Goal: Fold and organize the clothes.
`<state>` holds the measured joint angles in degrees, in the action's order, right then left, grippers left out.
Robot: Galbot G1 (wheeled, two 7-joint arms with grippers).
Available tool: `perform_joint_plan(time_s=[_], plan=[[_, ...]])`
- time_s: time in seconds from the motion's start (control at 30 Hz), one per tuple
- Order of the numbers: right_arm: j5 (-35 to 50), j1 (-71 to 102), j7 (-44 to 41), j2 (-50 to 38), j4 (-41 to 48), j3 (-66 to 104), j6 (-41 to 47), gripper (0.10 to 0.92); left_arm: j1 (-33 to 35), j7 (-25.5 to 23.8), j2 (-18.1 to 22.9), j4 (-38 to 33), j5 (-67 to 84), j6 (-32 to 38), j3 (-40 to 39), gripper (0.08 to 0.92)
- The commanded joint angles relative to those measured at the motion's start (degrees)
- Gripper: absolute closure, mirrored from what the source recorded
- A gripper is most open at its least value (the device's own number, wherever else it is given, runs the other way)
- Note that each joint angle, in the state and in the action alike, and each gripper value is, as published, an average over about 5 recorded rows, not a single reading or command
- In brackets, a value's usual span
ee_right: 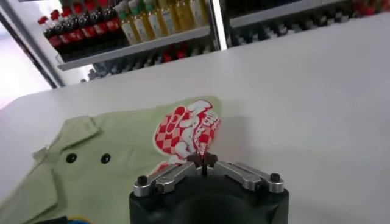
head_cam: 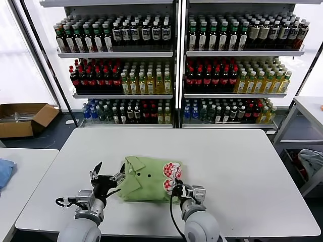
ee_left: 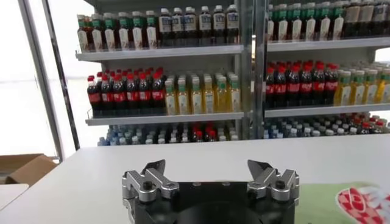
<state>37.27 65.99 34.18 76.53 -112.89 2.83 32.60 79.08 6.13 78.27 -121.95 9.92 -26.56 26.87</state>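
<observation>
Backdrop: bottle shelves (head_cam: 176,65) behind white table (head_cam: 227,166).
Shirt (head_cam: 144,184): folded, near table's middle.
Right gripper (ee_right: 203,162): pinched on shirt's edge.
Left gripper (ee_left: 207,171): spread, empty, beside collar.
Advice: lift slowly, keep the folds together.

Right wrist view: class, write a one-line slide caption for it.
Right gripper, jaws shut, at the edge of the folded green polo shirt on the white table.

shirt (ee_left: 350,204): cut off at the left wrist picture's edge
bottle labels (head_cam: 126,33): too small to read
</observation>
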Motion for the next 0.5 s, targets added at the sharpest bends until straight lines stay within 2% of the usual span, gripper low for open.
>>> perform_joint_plan(time_s=[0.03,0.3,0.5], plan=[[-5.3,-0.9,-3.6,-10.8,0.3,7.2,0.5,0.907,0.5,0.0,1.0,-0.3,-0.4,0.2,-0.2,0.177],[-18.0,0.1,-6.5,-12.4,4.5,11.5,-0.9,0.901,0.9,0.0,2.2,-0.2,-1.3,0.2,-1.6,0.177],[-21.5,5.8,-8.4,-11.3,-3.8,11.9,-5.2,0.764,2.2,-0.4,2.6,-0.6,-2.4,0.3,-2.1,0.177]])
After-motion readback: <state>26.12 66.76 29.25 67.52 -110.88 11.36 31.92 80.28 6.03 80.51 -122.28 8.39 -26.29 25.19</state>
